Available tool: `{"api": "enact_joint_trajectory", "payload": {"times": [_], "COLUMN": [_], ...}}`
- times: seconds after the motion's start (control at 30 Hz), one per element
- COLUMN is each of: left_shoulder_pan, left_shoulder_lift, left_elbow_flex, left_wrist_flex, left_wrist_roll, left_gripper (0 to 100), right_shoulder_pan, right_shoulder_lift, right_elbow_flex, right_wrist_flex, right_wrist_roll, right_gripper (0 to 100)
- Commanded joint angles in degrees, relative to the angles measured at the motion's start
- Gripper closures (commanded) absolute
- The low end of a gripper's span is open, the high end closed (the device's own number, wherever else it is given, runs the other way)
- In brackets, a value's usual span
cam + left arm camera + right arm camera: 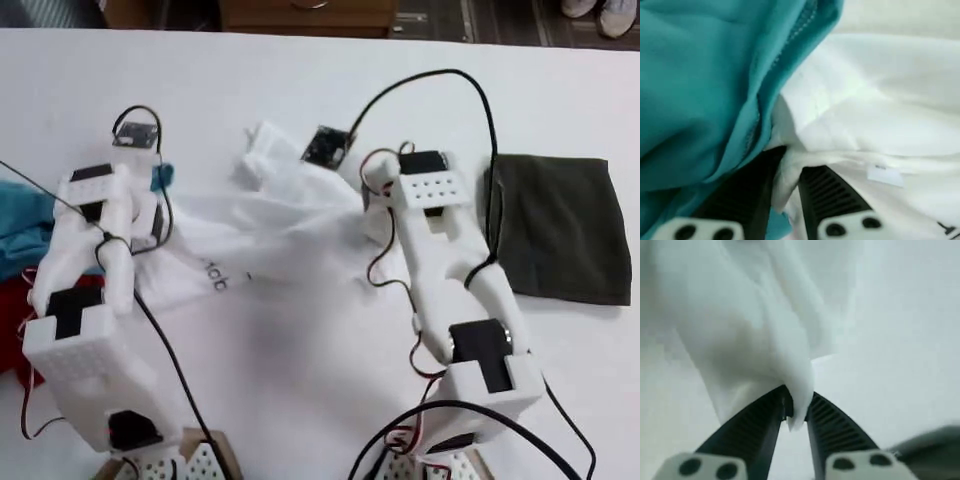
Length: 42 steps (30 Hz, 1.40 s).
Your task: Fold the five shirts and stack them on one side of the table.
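One white shirt (262, 238) lies rumpled at the middle of the table (330, 90), clamped by my left gripper (792, 162) and right gripper (799, 400), while a dark olive shirt (555, 225) lies folded rightward and a teal shirt (25, 215) and red shirt (12, 325) apparently await folding.

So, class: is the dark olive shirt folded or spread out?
Folded: the dark olive cloth shirt lies as a flat rectangle, no sleeves showing.

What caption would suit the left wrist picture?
Left gripper pinches a fold of the white shirt beside a teal shirt.
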Motion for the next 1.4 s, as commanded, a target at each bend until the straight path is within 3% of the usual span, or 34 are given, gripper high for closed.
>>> {"api": "enact_joint_trajectory", "payload": {"times": [0.0, 0.1, 0.4, 0.7, 0.87, 1.03, 1.37], "left_shoulder_pan": [-1.5, -1.5, -1.5, -1.5, -1.5, -1.5, -1.5], "left_shoulder_lift": [1.0, 1.1, 1.1, 1.1, 1.1, 1.1, 1.1], "left_elbow_flex": [-2.2, -2.2, -2.2, -2.2, -2.2, -2.2, -2.2], "left_wrist_flex": [-1.8, -1.8, -1.8, -1.8, -1.8, -1.8, -1.8], "left_wrist_roll": [0.3, 0.3, 0.3, 0.3, 0.3, 0.3, 0.3], "left_gripper": [98, 98, 98, 98, 98, 98, 98], "right_shoulder_pan": [-2.0, -3.9, -4.6, -5.4, -11.5, -16.2, -16.6], "right_shoulder_lift": [-0.2, -1.9, -11.1, -15.8, -21.1, -24.0, -24.0], "right_elbow_flex": [-3.1, -3.0, -1.4, 17.0, 26.4, 30.4, 31.8], "right_wrist_flex": [7.3, 13.5, 22.4, 19.5, 15.3, 14.9, 12.1], "right_wrist_roll": [0.1, 0.5, 0.3, 1.1, 4.6, 4.6, 4.6], "right_gripper": [80.0, 72.7, 78.3, 78.3, 78.3, 78.6, 78.6]}}
